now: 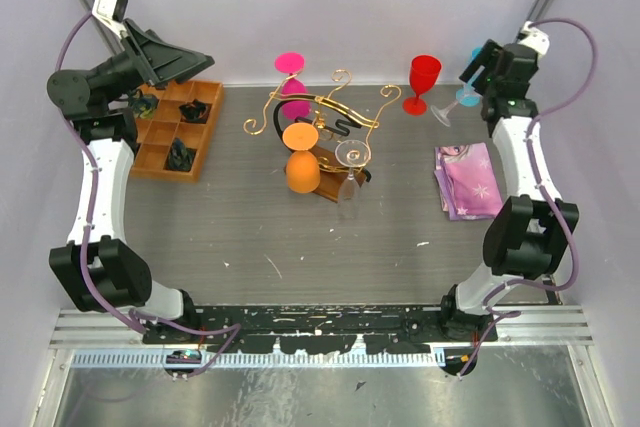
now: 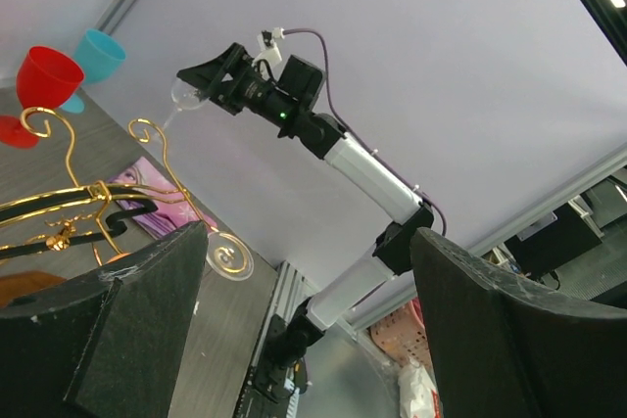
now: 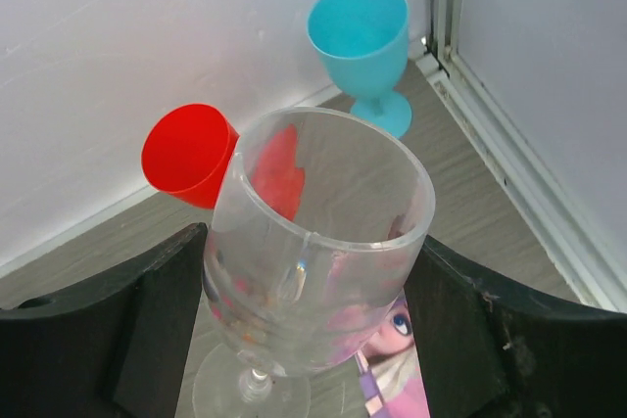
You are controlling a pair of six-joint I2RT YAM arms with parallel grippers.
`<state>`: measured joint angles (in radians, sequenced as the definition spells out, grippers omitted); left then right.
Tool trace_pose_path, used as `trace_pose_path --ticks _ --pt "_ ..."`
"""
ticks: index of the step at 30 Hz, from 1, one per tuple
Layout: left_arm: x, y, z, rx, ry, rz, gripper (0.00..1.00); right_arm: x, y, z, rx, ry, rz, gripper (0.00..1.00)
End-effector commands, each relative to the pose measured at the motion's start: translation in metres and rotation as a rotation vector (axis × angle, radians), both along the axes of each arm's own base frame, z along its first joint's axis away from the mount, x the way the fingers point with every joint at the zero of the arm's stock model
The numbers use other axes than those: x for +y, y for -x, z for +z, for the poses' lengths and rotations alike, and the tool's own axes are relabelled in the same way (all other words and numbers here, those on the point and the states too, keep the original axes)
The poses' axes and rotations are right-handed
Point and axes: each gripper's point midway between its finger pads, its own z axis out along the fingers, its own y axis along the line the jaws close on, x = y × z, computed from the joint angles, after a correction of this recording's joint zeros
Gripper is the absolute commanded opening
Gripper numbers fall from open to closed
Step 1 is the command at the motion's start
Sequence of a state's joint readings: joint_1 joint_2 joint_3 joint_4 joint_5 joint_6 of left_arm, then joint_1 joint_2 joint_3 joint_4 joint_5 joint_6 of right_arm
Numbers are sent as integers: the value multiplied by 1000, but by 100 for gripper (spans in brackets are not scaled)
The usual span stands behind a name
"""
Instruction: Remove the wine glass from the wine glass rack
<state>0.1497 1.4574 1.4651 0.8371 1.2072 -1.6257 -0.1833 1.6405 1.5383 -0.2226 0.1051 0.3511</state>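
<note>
- The right tool (image 3: 312, 281) was clamped on the bowl of the clear wine glass (image 3: 318, 193), well apart from the wine glass rack (image 1: 325, 112).
- The left tool (image 2: 309, 281) stood open and empty.
- Lift-off was judged complete.
- The next move called for setting the glass upright on the counter (image 1: 250, 237), clear of the red glass (image 3: 186, 159).

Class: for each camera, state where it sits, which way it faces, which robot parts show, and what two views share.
Top external: above and behind the bases, looking down at the wine glass rack; left arm and right arm show.
Left wrist: on the left arm, facing the right arm; open left hand shows.
Right wrist: on the right arm, looking down; right hand gripping a clear wine glass shows.
Shared: both wrist views show the red glass and blue glass.
</note>
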Motion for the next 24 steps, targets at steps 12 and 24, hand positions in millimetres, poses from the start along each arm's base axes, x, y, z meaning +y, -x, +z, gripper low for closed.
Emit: trace_pose_path --ticks 12,24 --pt "4 -17 -17 16 17 19 92 -33 -41 2 -230 430 -280 49" --pt "10 -48 -34 76 87 -7 90 -28 -73 -49 -238 657 -343 46"
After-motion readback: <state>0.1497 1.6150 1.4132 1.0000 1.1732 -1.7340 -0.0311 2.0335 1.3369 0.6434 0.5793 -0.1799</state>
